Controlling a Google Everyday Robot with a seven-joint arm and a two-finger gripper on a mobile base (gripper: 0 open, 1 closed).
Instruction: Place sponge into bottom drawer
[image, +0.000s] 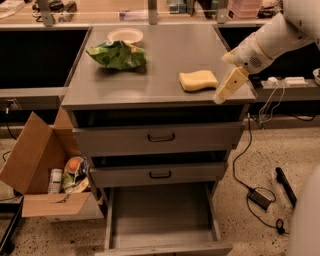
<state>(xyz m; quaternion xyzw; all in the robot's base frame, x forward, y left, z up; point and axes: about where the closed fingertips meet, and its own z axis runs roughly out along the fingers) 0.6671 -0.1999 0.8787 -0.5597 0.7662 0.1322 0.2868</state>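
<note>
The pale yellow sponge (198, 80) lies on the grey cabinet top (150, 85), near its right front corner. My gripper (223, 94) hangs from the white arm at the right, pointing down just right of the sponge at the top's right edge and apart from it. It holds nothing that I can see. The bottom drawer (160, 212) is pulled out at the foot of the cabinet, a wide grey tray with nothing in it.
A green snack bag (117, 54) and a white bowl (125, 35) sit at the back left of the top. Two grey drawers with black handles (161, 136) are above the bottom one. A cardboard box (42, 170) with items stands at the left. Cables and an adapter (260, 197) lie on the floor at the right.
</note>
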